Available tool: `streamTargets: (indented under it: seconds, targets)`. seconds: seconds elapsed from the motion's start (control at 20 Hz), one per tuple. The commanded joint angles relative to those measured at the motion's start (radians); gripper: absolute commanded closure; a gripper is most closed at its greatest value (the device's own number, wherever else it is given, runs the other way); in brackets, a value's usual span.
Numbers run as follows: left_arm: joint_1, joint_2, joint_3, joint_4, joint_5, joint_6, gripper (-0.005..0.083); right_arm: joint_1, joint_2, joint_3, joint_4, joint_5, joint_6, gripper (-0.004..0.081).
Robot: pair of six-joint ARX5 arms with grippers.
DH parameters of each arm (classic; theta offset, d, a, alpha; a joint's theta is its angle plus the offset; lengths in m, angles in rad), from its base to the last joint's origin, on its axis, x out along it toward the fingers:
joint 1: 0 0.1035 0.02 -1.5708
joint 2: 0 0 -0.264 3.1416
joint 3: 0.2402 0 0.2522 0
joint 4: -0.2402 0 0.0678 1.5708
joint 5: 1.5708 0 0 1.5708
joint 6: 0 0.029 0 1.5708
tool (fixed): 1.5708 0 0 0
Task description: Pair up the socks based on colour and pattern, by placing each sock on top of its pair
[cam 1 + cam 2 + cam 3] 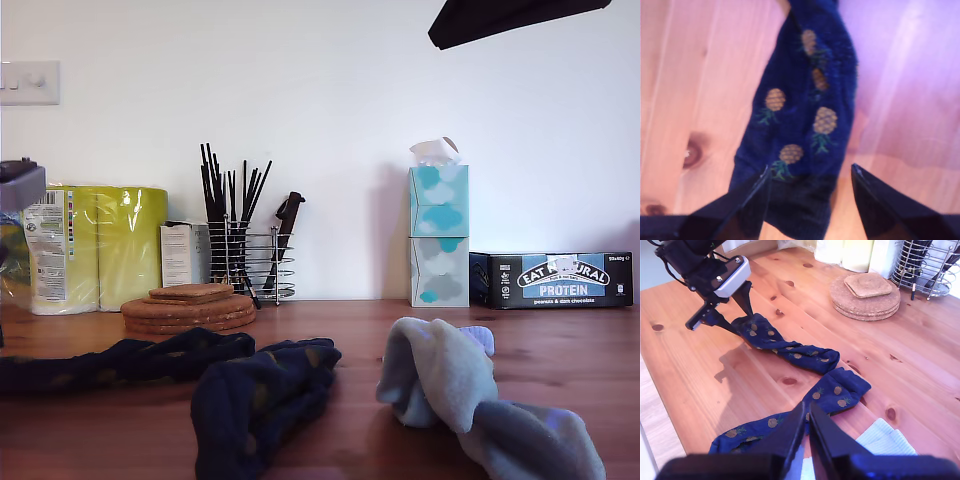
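The first dark navy fabric sock with small yellow pineapple figures (805,115) lies stretched on the knotty wooden tabletop (700,375), one end sitting between and just under the spread fingers of my first gripper (810,175), which are apart with nothing clamped. The second navy pineapple sock (805,407) lies just past the tips of my second gripper (807,415), whose fingers are pressed together and hold nothing, one end touching the first sock's far end. The plain light blue ribbed socks (470,395) lie heaped beside that gripper, toward the exterior view's right, and round cork mats (865,295) sit beyond the navy socks.
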Motion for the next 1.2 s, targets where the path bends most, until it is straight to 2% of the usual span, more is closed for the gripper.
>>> streamTargets:
  seconds: [0.0,0.1,0.15,0.25,0.3,0.45,0.65,0.75,0.8,0.95,1.05,1.15]
  targets:
    - [0.008,0.049,-0.021,-0.002,-0.001,0.005,0.0363,-0.004,0.002,-0.013,0.008,0.000,0.003,0.0783]
    - [0.007,0.066,-0.021,0.005,-0.002,0.018,0.0374,-0.004,0.002,-0.013,0.014,-0.001,0.003,0.0783]
    - [0.007,0.068,-0.021,0.010,-0.002,0.024,0.0441,-0.004,0.002,-0.013,0.019,-0.008,0.003,0.0783]
    - [0.003,0.060,-0.016,0.012,-0.014,0.022,0.0732,-0.003,0.002,-0.013,0.035,-0.011,0.002,0.0783]
    - [-0.011,0.048,-0.009,-0.009,-0.028,0.017,0.0790,-0.003,0.002,-0.013,0.043,-0.011,-0.001,0.0783]
    - [-0.072,0.009,0.047,-0.107,-0.031,-0.043,0.0798,-0.003,0.009,-0.013,0.086,-0.011,-0.034,0.0783]
    - [-0.160,-0.034,0.194,-0.335,-0.044,-0.123,0.0797,-0.003,0.061,-0.013,0.216,-0.031,-0.139,0.0783]
    - [-0.214,-0.059,0.277,-0.428,-0.084,-0.135,0.0797,-0.003,0.116,-0.012,0.296,-0.063,-0.216,0.0777]
    - [-0.241,-0.070,0.315,-0.452,-0.125,-0.136,0.0797,-0.003,0.149,-0.012,0.329,-0.089,-0.270,0.0738]
    - [-0.326,-0.086,0.435,-0.550,-0.212,-0.135,0.0797,-0.001,0.276,-0.010,0.463,-0.170,-0.372,0.0494]
    - [-0.377,-0.090,0.508,-0.622,-0.240,-0.135,0.0797,0.000,0.355,0.006,0.547,-0.210,-0.406,0.0470]
    - [-0.429,-0.092,0.564,-0.672,-0.286,-0.135,0.0797,0.000,0.419,0.051,0.555,-0.250,-0.397,0.0470]
